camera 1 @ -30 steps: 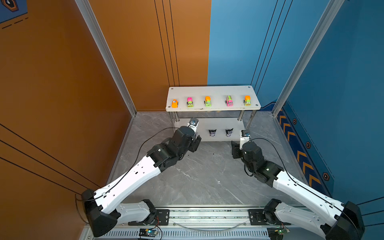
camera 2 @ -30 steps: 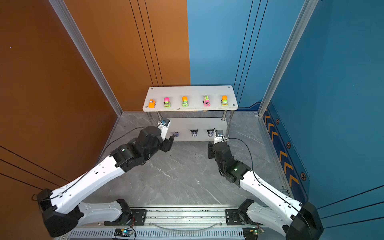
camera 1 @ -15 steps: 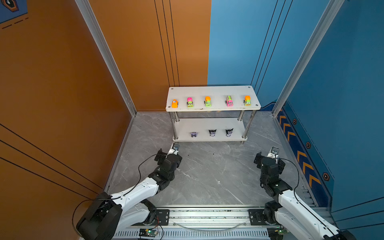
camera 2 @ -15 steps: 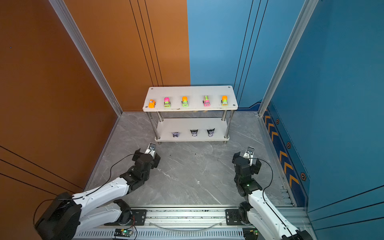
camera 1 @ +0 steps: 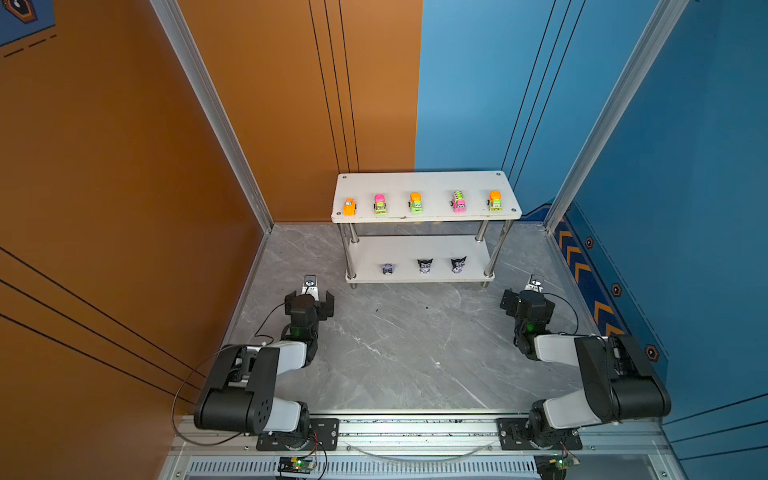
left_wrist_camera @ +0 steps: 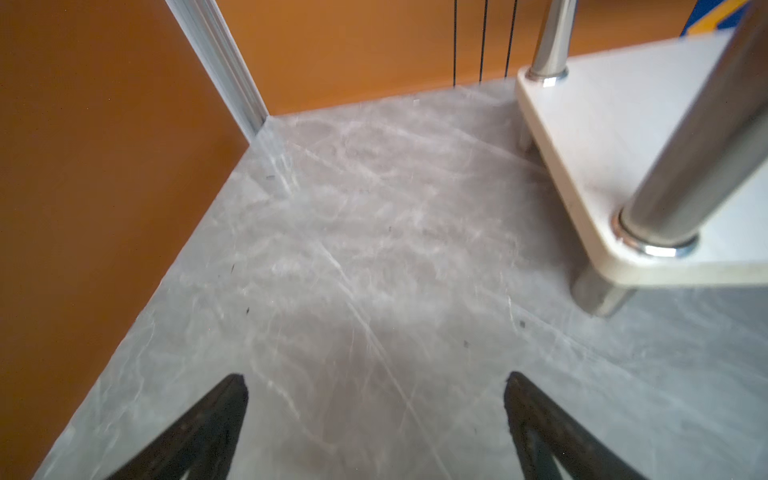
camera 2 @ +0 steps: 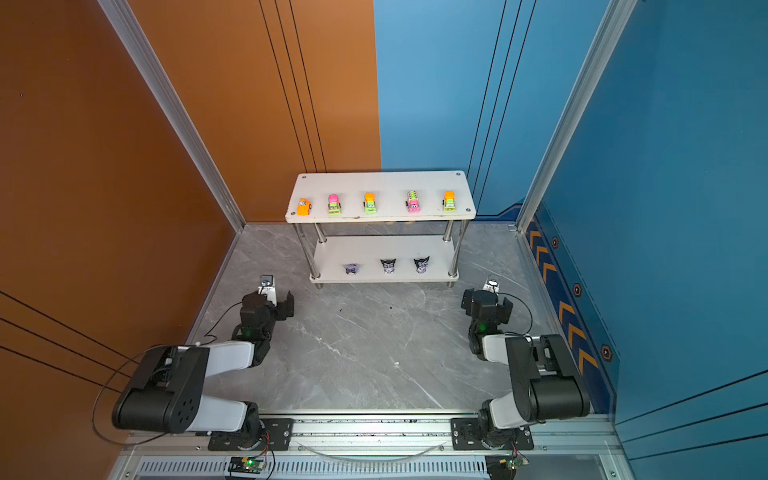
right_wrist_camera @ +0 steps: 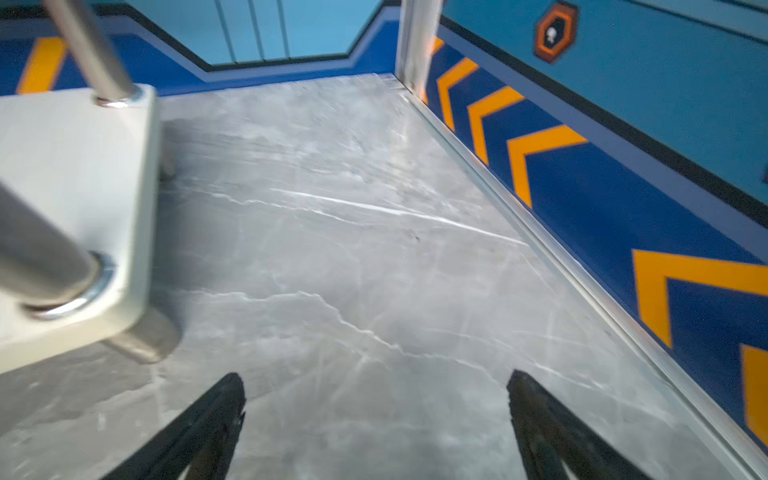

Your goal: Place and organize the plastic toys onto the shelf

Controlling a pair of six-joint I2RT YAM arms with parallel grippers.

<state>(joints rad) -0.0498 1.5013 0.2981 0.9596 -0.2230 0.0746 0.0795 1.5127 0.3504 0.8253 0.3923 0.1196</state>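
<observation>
- Risk first — the five cars (camera 1: 415, 202) sit in a row near the front edge of the top tier of the shelf (camera 1: 419, 183). They are on wheels, so I judge a knock to a post could roll one off onto the bench (camera 1: 395, 345).
- The three figurines (camera 1: 424, 266) line the front of the lower tier, and a careless sweep there could tip them.
- My left end effector (left_wrist_camera: 375, 378) is spread wide and empty, low over the bench near the shelf's left front foot.
- My right end effector (right_wrist_camera: 375, 376) — likewise apart, holding nothing — hangs near the right front foot.
- I see no toy on the bench. All eight are on the shelf, ahead of me and between both end effectors.
</observation>
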